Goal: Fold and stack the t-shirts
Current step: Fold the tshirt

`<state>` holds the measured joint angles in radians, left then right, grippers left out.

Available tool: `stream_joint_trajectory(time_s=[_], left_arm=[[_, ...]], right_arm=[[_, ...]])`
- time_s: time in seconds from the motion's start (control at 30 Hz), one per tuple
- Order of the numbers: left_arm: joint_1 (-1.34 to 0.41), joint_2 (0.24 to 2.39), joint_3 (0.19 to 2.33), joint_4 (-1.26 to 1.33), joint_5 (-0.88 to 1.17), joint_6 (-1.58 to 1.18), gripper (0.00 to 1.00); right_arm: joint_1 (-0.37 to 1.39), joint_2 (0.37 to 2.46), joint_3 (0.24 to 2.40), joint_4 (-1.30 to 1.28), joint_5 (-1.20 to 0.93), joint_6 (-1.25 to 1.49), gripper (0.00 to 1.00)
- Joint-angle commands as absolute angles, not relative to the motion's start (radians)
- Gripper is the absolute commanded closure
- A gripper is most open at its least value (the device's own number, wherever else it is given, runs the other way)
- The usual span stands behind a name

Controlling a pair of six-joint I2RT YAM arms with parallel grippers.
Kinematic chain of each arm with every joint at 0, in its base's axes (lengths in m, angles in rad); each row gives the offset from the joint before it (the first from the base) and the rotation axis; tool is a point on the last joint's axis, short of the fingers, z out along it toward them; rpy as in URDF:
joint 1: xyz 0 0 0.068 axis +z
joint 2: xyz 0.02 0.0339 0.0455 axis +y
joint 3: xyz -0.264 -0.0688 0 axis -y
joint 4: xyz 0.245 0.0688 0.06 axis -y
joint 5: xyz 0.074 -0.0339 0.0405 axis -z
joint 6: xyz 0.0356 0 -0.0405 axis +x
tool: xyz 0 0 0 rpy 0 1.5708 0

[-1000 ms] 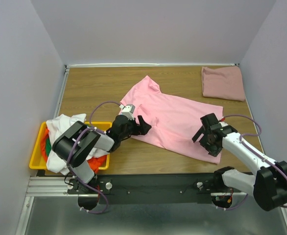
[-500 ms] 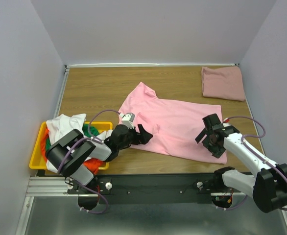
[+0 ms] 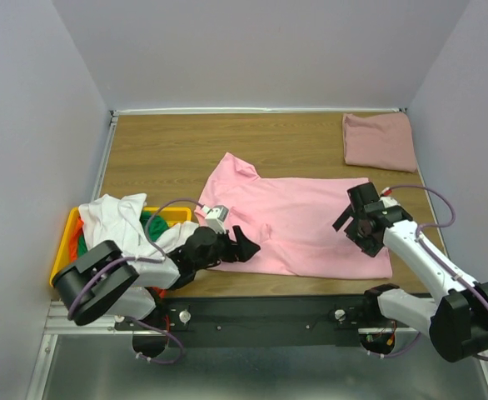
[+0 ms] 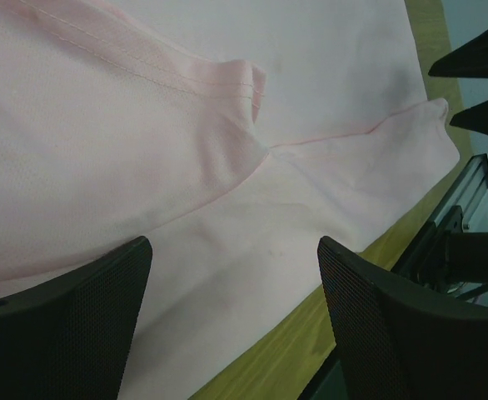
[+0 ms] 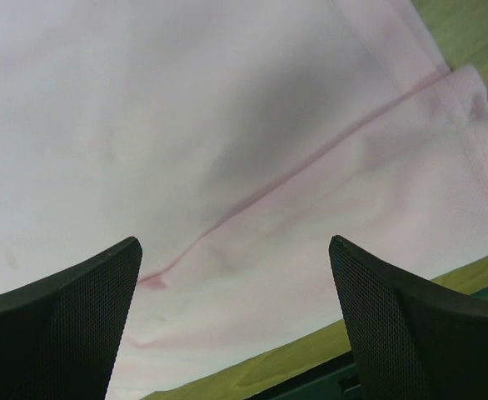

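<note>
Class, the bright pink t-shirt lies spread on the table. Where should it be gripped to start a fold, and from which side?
Probably its near corners, approached low from the near side. The bright pink t-shirt lies flat, so only edges offer a lip to pinch; the open left gripper and right gripper hover over it.

Pale lilac walls (image 3: pixel 252 50), wooden table (image 3: pixel 169 150)

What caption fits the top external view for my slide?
Left gripper and right gripper, both open, over the bright pink t-shirt; a folded rose-pink t-shirt lies far right.
</note>
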<state>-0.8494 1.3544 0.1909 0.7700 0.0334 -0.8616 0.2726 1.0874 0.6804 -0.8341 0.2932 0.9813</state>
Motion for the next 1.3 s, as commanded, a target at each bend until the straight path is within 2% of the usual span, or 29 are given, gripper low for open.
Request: stream_joint_trajectory(time_s=[0.0,0.17,0.3,0.43,0.6,0.73,0.93,1.17,1.27], left_arm=[[-0.861,1.238,0.178,0.609,-0.046,-0.871,0.11],[-0.861,1.056,0.273,0.433,-0.098,-0.800,0.06],[-0.856,0.997,0.377,0.353,-0.126,-0.709,0.02],[-0.773,1.035,0.485,0.324,-0.127,-0.620,0.02],[-0.580,1.179,0.615,0.351,0.033,-0.540,0.02],[-0.520,1.337,0.741,0.310,0.064,-0.459,0.02],[-0.465,1.500,0.908,0.275,0.135,-0.417,0.02],[-0.426,1.601,1.006,0.261,0.189,-0.396,0.03],[-0.417,1.631,1.048,0.245,0.189,-0.384,0.03]], right_arm=[[0.265,1.101,0.768,-0.851,0.397,0.917,0.00],[0.265,1.137,0.889,-0.838,0.515,0.868,0.00],[0.264,1.135,0.943,-0.750,0.577,0.761,0.00],[0.265,1.137,0.963,-0.661,0.693,0.683,0.02],[0.259,1.235,0.976,-0.540,0.741,0.572,0.06],[0.203,1.359,1.006,-0.462,0.680,0.519,0.09],[0.068,1.532,1.058,-0.371,0.441,0.488,0.11],[-0.109,1.640,1.088,-0.253,0.166,0.457,0.09],[-0.137,1.670,1.092,-0.219,0.135,0.437,0.09]])
